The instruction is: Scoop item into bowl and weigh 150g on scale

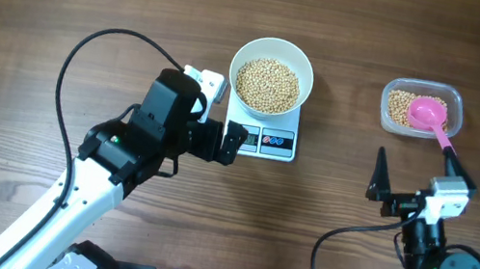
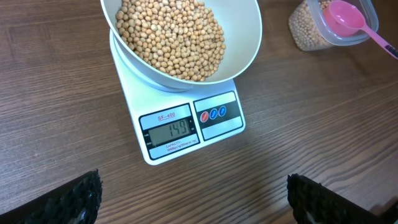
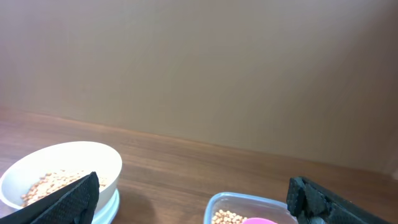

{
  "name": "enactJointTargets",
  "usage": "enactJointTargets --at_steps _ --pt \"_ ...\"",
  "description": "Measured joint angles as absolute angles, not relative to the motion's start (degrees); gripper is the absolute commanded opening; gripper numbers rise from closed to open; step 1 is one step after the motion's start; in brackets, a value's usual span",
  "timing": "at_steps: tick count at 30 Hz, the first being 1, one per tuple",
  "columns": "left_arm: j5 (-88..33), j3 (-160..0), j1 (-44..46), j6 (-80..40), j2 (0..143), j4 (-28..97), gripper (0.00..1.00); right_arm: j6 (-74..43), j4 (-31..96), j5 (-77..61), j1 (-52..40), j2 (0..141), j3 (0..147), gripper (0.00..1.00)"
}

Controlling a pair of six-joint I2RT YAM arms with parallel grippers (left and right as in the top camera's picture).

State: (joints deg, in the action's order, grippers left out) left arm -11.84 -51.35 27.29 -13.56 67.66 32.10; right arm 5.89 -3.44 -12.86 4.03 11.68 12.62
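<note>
The white bowl stands on the white scale, holding a heap of tan beans. In the left wrist view the beans fill the bowl, and the scale's display reads 149. My left gripper hangs well above the table just in front of the scale's left corner. It is open and empty, its fingertips wide apart over bare wood. My right gripper hangs open and empty in front of the tub. In its view are the bowl and the beans.
A clear plastic tub at the back right holds more beans and a pink scoop, whose handle sticks out over the rim toward my right gripper. The tub shows low in the right wrist view. A black cable loops at the left.
</note>
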Motion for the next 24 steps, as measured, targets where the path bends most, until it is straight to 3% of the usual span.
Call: enactJointTargets --at_steps 8,18,24 --pt "-11.9 -51.4 27.3 -13.6 67.7 32.1 1.0 5.9 -4.6 -14.1 2.1 2.6 6.0 1.0" --pt "-11.9 -51.4 27.3 -13.6 67.7 32.1 1.0 5.9 -9.3 -10.7 -1.0 1.1 0.5 1.0" --pt "-11.9 -51.4 27.3 -13.6 67.7 32.1 1.0 5.9 -1.5 -8.4 -1.0 1.0 0.4 1.0"
